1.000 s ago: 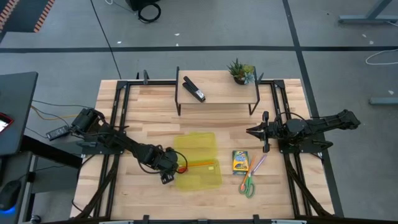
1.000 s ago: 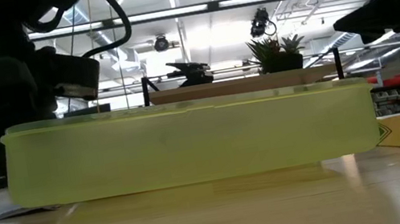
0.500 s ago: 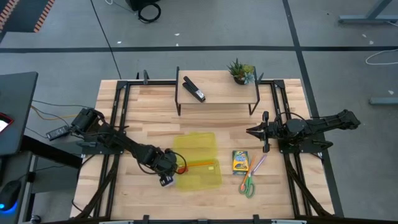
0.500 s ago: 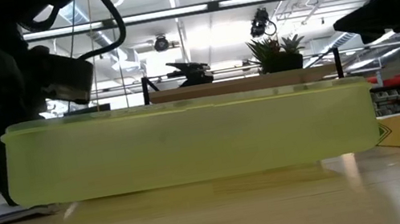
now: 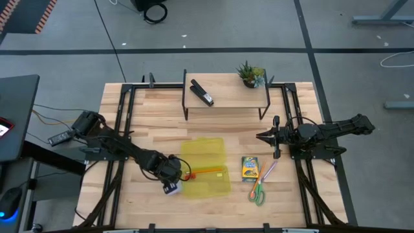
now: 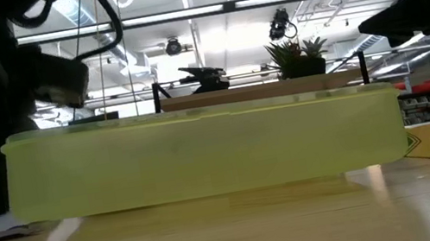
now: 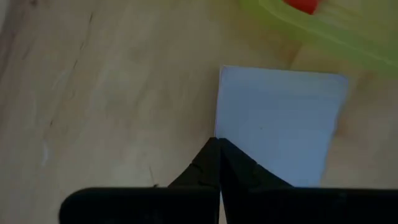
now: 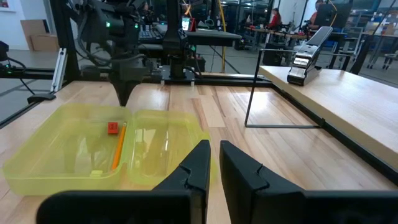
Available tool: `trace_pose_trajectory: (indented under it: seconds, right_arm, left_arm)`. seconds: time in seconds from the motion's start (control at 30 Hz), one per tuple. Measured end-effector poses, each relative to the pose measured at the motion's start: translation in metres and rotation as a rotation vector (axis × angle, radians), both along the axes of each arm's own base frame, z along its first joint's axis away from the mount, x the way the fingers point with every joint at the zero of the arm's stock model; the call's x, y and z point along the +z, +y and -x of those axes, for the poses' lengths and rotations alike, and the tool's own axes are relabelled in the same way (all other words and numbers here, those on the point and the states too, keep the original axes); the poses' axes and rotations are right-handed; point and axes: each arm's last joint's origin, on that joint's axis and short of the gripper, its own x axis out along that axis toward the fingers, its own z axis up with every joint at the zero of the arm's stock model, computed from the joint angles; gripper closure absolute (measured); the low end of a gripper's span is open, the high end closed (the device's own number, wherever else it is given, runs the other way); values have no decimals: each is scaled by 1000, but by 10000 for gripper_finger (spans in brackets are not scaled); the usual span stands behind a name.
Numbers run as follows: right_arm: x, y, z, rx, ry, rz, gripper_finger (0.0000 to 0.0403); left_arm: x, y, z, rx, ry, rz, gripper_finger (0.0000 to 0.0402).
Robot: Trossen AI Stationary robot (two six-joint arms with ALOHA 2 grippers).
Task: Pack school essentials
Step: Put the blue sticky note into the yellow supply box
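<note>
— Where is your left gripper (image 7: 217, 149)?

— Pressed together now, after standing spread a second ago, pinching the near corner of the pale blue notepad (image 7: 277, 127) on the counter (image 5: 136, 200), left of the yellow case (image 5: 206, 167).

— Anything unclear?

— The low view hides the notepad behind the case.

— The notepad's look?

— Plain, flat, rectangular. My right gripper (image 8: 214, 163) waits shut, far right.

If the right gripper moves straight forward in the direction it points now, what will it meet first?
Most likely the yellow case. The right gripper is shut and points across the table at the case's near end. Its height above the table is unclear, so it may pass over.
</note>
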Motion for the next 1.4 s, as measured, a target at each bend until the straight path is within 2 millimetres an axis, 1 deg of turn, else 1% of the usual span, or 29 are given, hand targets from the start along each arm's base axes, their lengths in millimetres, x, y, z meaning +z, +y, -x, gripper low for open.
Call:
trace_pose_trajectory:
  seconds: [0.33,0.67,0.83,0.93,1.03,1.1,1.17,1.23,1.33,1.4]
  right_arm:
    - [0,0,0,0,0,0,361]
    - [0,0,0,0,1,0,361]
    - [0,0,0,0,0,0,361]
    - [0,0,0,0,0,0,361]
    - [0,0,0,0,0,0,361]
    - [0,0,0,0,0,0,361]
    - [0,0,0,0,0,0,361]
    - [0,0,0,0,0,0,361]
    - [0,0,0,0,0,0,361]
    - [0,0,0,0,0,0,361]
  left_arm:
    - [7,-2,2,-30,13,81,401]
    - [35,3,11,-34,-55,131,401]
    - [37,2,11,-27,-70,138,397]
    - [35,-1,9,-23,-92,126,370]
    - [35,0,8,-21,-109,97,322]
    - [35,-2,9,-74,-126,68,287]
    - [35,-6,10,-201,-153,40,253]
    - [35,-12,14,-375,-173,1,226]
    - [35,-20,19,-644,-222,-95,199]
    - [35,-22,21,-699,-234,-144,190]
